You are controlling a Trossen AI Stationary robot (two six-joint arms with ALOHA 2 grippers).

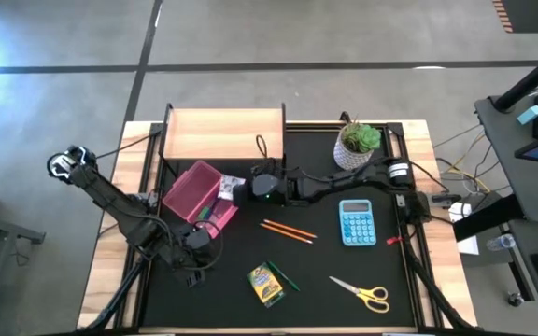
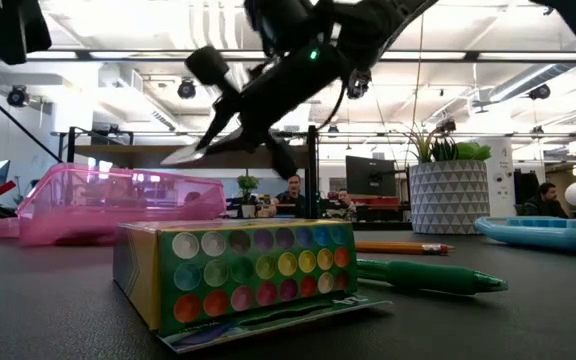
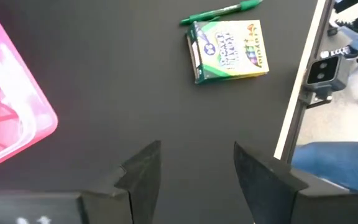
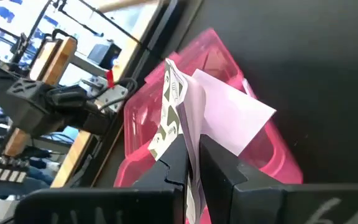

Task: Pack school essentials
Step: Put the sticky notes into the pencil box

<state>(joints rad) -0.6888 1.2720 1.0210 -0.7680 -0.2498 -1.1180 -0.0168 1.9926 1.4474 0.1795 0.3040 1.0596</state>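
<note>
My right gripper reaches from the table's right and is shut on a small white patterned square above the open pink box, which sits on the mat's left side. My left gripper hovers open over bare mat near the table's left near corner. The yellow-green crayon box and a green pen lie near the front edge. Two orange pencils lie mid-table. The yellow-handled scissors lie at the near right. My right gripper pinches the white patterned square between its two fingers at the square's near edge. The fingers come from the table's right, slanting down. The square is lifted clear and stands tilted on edge over the pink box's opening.
A blue calculator lies right of centre. A potted green plant stands at the far right. A wooden shelf stands behind the pink box. Bare black mat lies between the two grippers. People sit in the room beyond the table.
</note>
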